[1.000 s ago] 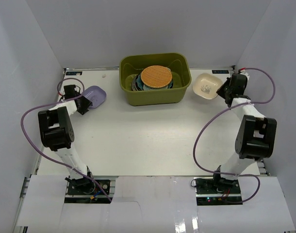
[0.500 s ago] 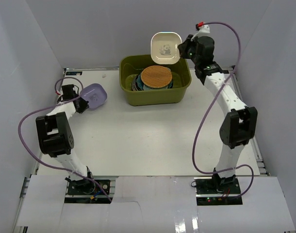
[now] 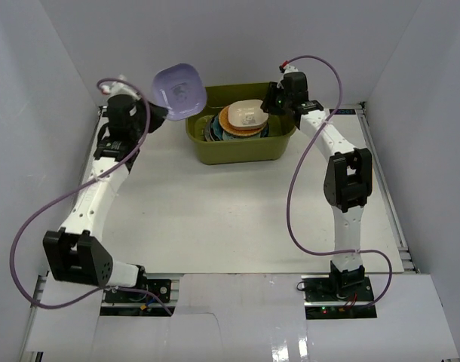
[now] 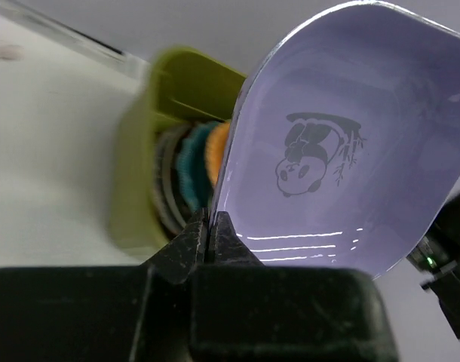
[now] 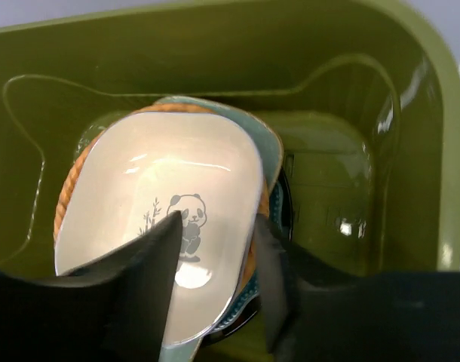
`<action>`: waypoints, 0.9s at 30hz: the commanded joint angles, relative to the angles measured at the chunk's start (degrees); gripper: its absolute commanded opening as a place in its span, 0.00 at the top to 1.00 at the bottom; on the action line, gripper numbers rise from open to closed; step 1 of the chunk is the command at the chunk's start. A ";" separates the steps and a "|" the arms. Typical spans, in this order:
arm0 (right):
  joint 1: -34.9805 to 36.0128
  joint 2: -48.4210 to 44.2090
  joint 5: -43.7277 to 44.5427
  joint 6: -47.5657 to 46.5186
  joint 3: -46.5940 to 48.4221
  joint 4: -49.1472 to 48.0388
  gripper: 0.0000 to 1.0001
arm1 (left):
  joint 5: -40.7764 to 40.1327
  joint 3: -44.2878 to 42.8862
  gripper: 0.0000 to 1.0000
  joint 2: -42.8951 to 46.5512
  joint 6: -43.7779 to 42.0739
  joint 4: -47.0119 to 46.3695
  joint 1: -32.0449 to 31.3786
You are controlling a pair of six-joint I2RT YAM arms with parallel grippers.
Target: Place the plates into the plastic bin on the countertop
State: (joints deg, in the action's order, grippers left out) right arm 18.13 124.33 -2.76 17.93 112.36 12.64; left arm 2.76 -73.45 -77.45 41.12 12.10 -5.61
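Now the left gripper (image 4: 209,226) is clenched on the rim of the lavender plate (image 3: 180,89), held tilted in the air just beside the left rear corner of the plastic bin (image 3: 241,154). The bin lies to its right and below, so the drop likely calls for a short carry that way. The right gripper (image 5: 215,226) hangs over the bin, jaws parted astride the cream plate (image 5: 158,177), which lies on the orange plate (image 3: 225,121) atop the stack. Only the overhead view shows both arms crowding the bin; the wrist views show the panda prints more clearly.
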 commanded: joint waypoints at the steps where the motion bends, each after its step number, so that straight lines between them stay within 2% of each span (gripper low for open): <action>1: 0.41 -2.07 -3.21 -0.18 4.80 -1.22 0.46 | -1.09 -8.18 1.00 -8.12 -0.78 3.02 -8.18; 4: -0.02 -4.79 -3.30 0.60 4.28 -1.04 0.29 | -1.89 -14.25 1.00 -13.15 0.01 3.72 -12.31; 5: -0.46 -6.72 -3.73 1.39 3.67 -0.96 0.29 | -3.80 -15.48 1.00 -16.30 0.10 3.81 -13.19; 7: -2.30 -9.36 -4.00 3.15 1.74 -1.39 0.31 | -4.08 -18.91 1.00 -19.56 0.53 3.90 -15.48; 9: -3.88 -15.06 -2.96 5.96 -4.58 -3.32 0.37 | -3.82 -22.94 1.00 -24.73 0.97 4.16 -17.58; 13: -8.01 -27.63 -2.25 9.13 -22.24 -11.93 0.46 | -3.47 -32.86 1.00 -34.15 0.89 5.91 -20.14; 16: -8.46 -36.76 -1.11 8.26 -31.39 -15.19 0.46 | -2.94 -42.34 1.00 -41.97 1.41 8.54 -21.02; 20: -8.46 -42.84 -2.50 8.43 -40.53 -18.61 0.46 | -3.82 -50.71 1.00 -48.93 1.85 12.24 -21.38; 23: -8.46 -45.22 -3.21 8.61 -43.53 -19.24 0.46 | -5.22 -50.92 0.79 -49.29 2.03 13.04 -21.38; 24: -8.46 -45.67 -3.56 8.44 -43.80 -19.24 0.45 | -5.75 -50.57 0.66 -48.85 2.03 13.04 -21.38; 27: -8.46 -46.72 -4.00 8.52 -44.33 -19.24 0.45 | -6.54 -50.82 0.38 -47.36 1.42 12.86 -21.38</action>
State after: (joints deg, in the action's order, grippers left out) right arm 9.80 79.81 -6.02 26.26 68.36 -3.18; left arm -1.89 -121.64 -129.75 42.78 24.75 -27.27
